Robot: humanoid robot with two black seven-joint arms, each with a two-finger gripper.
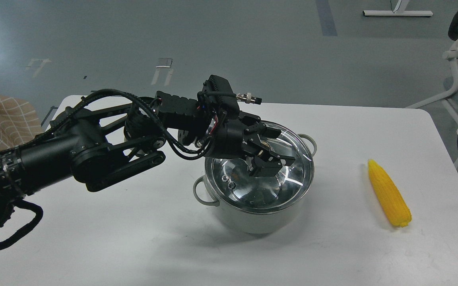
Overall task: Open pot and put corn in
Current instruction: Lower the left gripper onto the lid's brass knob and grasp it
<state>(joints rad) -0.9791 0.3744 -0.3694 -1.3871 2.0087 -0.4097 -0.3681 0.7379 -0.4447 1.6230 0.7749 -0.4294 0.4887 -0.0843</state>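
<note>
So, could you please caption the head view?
Left gripper over the lidded pot; corn lies on the table.

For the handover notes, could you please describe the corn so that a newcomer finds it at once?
On the white table, look right of the lidded pot. The corn lies alone there near the right edge, the only bright yellow, tapered thing.

We see the pot with a matt pale grey-green outer wall and a shiny steel rim. The lid on it is clear, glossy glass that catches reflections. The corn looks like bright, bumpy yellow plastic. The tabletop is smooth, matt white. Our left gripper is black, with a hard, faintly glossy finish.
</note>
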